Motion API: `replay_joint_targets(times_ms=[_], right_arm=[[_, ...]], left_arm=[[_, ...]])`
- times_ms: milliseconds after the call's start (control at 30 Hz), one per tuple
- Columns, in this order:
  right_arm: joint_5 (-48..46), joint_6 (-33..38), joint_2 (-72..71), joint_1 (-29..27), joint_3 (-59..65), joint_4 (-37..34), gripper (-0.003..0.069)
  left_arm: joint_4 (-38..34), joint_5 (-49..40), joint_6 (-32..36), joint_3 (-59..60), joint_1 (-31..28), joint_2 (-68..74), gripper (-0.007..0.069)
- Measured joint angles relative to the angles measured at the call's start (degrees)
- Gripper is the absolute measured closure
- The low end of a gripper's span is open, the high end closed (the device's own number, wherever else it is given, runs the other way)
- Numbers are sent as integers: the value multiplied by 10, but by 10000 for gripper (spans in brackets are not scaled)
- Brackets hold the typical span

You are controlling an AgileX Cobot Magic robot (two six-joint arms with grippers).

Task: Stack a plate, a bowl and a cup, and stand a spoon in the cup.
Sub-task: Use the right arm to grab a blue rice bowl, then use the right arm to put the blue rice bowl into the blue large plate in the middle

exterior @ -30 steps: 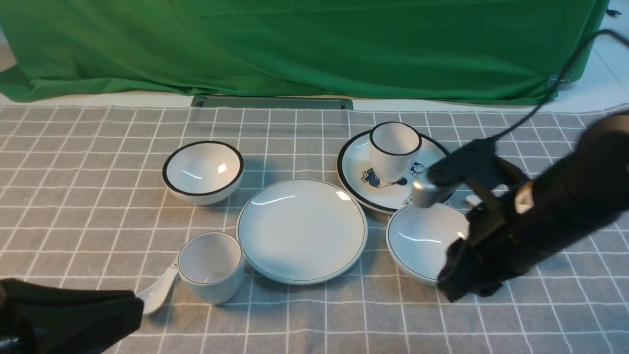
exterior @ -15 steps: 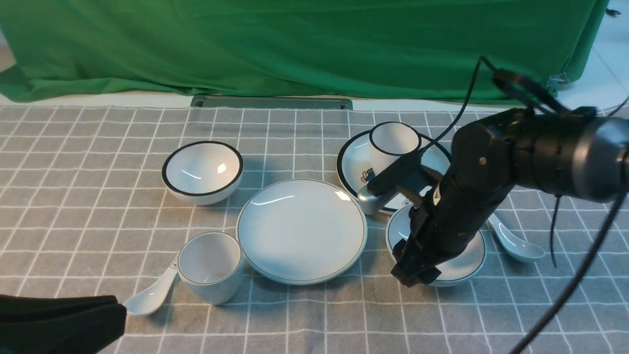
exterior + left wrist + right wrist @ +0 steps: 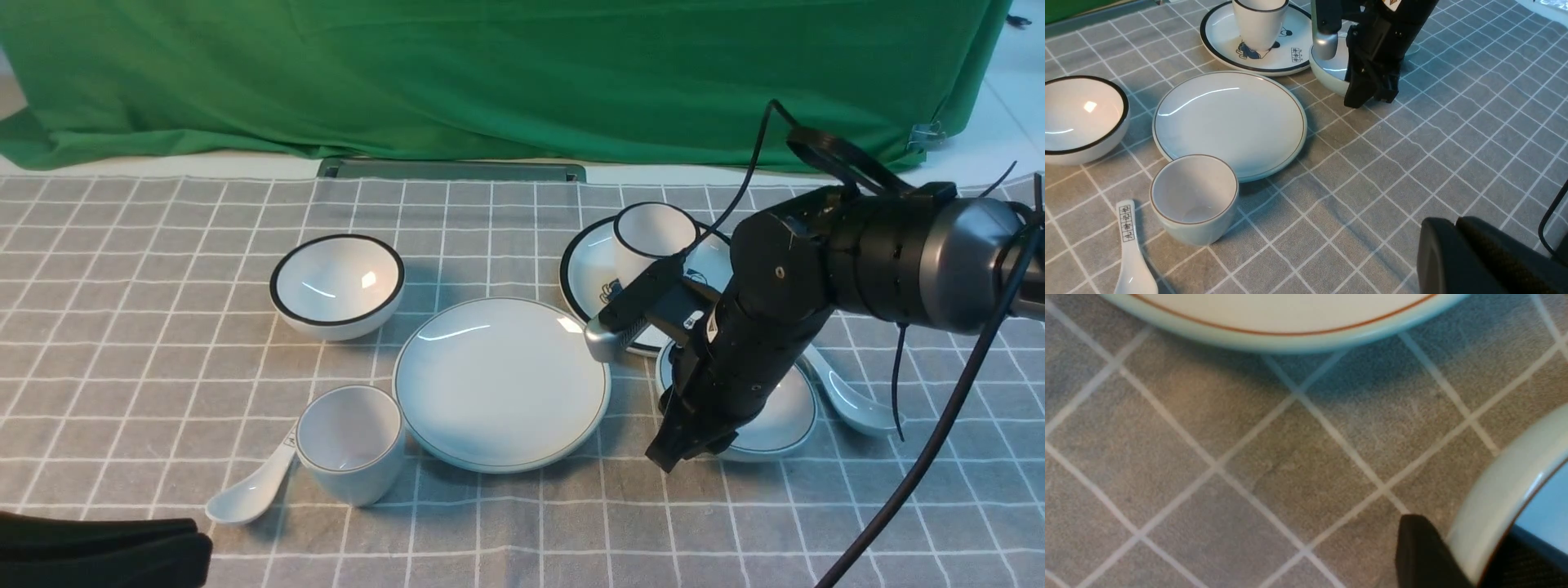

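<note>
A: Start on the left. What's there?
B: The left hand, clenched with its fingertips together, nothing between them. In the front view it's low in the corner, nearer us than the printed spoon

A: And that spoon?
B: Lying on the tabletop, its lettered handle running up beside the cup. Farther back sits the black-rimmed bowl, upright and empty

A: The cup's standing too?
B: Upright and empty, yes, at the near left edge of the plate. I can't tell if those two touch. The plate lies flat, nothing on it

A: Next along?
B: Behind the plate and to its right, the cartoon plate, with the black-rimmed cup upright on it. The right arm covers part of both

A: Now the bowl, where's that?
B: Right of the plate and apart from it, in front of the cartoon plate. The right hand is closing on its wall on the side toward the plate, one finger inside, one outside

A: Off the tabletop?
B: Can't tell from here

A: And the plain spoon?
B: Farthest right, just beyond the bowl, scoop toward us, the far end of its handle hidden by the arm
</note>
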State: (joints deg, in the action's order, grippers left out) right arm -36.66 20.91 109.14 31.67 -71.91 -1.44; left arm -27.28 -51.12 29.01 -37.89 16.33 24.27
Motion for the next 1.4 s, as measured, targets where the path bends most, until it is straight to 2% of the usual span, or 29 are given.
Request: replay_joint_targets(times_ms=[233, 300, 567, 600, 733, 1000, 1400], right_arm=[[-23, 5, -17, 0, -1, 9, 516], [-44, -4, -44, 3, 0, 14, 573], [-82, -37, -120, 76, -29, -1, 573], [-82, -38, -113, 101, -63, -1, 573], [-82, -38, -66, 126, -127, -1, 573], [-112, -39, 100, 146, -304, -1, 573], [-120, -40, 171, 148, -357, 10, 573]], left_arm=[[7, -6, 6, 0, 0, 0, 608], [13, -6, 7, 0, 0, 0, 608], [18, 6, 11, 0, 0, 0, 608], [20, 16, 11, 0, 0, 0, 608], [25, 35, 11, 0, 0, 0, 608], [28, 37, 11, 0, 0, 0, 608], [28, 37, 11, 0, 0, 0, 608]])
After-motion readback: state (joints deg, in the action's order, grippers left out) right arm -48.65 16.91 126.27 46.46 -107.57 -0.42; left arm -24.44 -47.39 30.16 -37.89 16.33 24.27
